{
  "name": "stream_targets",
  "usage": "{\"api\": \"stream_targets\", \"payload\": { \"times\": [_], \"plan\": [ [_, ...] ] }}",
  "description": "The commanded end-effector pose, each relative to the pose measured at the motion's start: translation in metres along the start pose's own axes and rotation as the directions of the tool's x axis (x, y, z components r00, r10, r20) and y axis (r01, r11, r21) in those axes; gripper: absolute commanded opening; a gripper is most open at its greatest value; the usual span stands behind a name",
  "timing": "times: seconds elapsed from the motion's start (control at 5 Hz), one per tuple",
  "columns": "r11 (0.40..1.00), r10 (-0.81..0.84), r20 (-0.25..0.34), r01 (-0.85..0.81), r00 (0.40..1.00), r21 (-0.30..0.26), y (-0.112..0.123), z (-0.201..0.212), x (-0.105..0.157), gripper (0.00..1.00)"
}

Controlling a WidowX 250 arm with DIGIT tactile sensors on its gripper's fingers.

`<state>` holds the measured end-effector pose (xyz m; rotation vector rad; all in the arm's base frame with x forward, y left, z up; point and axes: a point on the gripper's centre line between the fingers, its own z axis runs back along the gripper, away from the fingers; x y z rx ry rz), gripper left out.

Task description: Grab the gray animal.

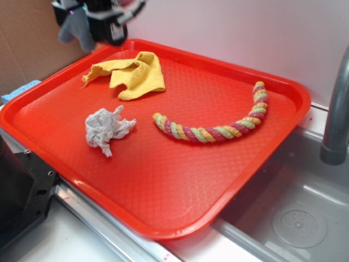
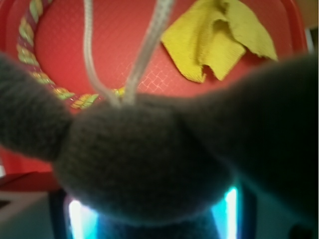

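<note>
The gray animal (image 1: 75,30) hangs in the air above the far left corner of the red tray (image 1: 163,185), clear of its surface. My gripper (image 1: 90,24) is shut on it at the top left of the exterior view. In the wrist view the soft gray body (image 2: 149,159) fills the lower frame between my fingers (image 2: 79,219). Its floppy ears spread to both sides, and its white cord loop (image 2: 144,55) stretches up and away.
On the tray lie a yellow cloth (image 1: 133,73) at the back, a crumpled white paper wad (image 1: 106,130) at the left, and a pink-yellow-green rope (image 1: 218,131) curving to the right. A steel sink (image 1: 294,218) and faucet (image 1: 335,109) are on the right.
</note>
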<state>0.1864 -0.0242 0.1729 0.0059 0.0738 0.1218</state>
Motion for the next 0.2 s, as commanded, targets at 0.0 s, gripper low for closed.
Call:
{"api": "stream_targets", "payload": {
  "times": [0.0],
  "plan": [
    [0.997,0.073,0.1,-0.074,0.992,0.011,0.0159,0.019,-0.0083,0.0]
  ]
}}
